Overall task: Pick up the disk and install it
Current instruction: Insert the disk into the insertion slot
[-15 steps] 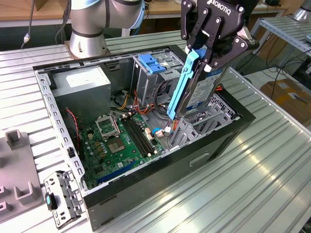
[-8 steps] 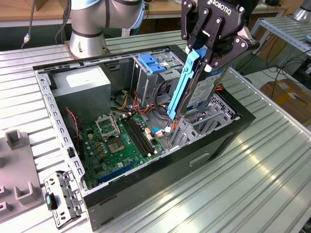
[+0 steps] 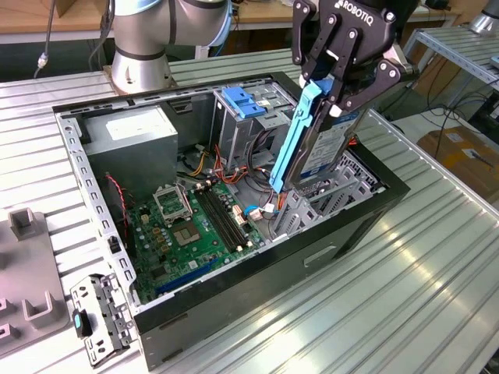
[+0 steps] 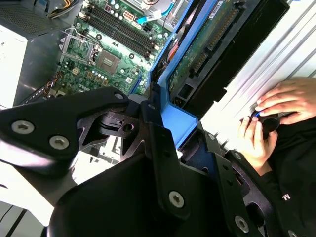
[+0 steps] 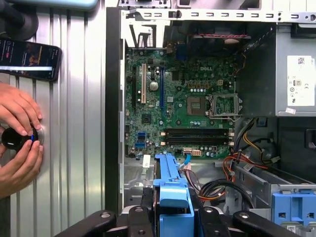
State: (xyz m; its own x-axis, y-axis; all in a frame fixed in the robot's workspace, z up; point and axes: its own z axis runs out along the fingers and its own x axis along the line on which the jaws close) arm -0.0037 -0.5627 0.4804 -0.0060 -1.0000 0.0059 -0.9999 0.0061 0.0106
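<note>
Nearest, table: the ribbed metal table [image 3: 405, 296] carries a loose metal bracket [image 3: 97, 315] and a grey fixture [image 3: 23, 273] at the exterior view's left. Both are well apart from the work, and I take them to be parked out of the way.
Person: two hands [image 5: 19, 143] rest on the table just outside the case wall, cupped round a small black device [image 5: 15, 139]. A phone [image 5: 29, 59] lies near them. Whether the device steers the arm I cannot tell.
Case: the black computer case [image 3: 257, 273] lies on its side with the panel off, so everything inside is reached from above.
Motherboard: the green motherboard [image 3: 195, 226] lies flat on the case floor, beside the spot where the work is going on.
Disk: the silver disk [image 3: 331, 148] has a blue rail along one edge and stands on end, tilted. Its lower end is dipped inside the case at the exterior view's right, next to a slotted grey bay. It is not yet seated. I judge it is held this way so that the rails can slide into that bay.
Gripper: the gripper [image 3: 339, 89] is clamped on the disk's upper end from either side, above the case rim. That leaves the lower end free to enter.
Drive cage: the grey drive cage [image 3: 234, 136] behind has a blue bracket [image 3: 243, 103] on top, and cables [image 3: 210, 164] are bunched at its foot.
Power supply: the grey power-supply box [image 3: 129, 132] sits in the far corner.
Arm base: the arm base [image 3: 140, 54] stands on the table beyond the case.
</note>
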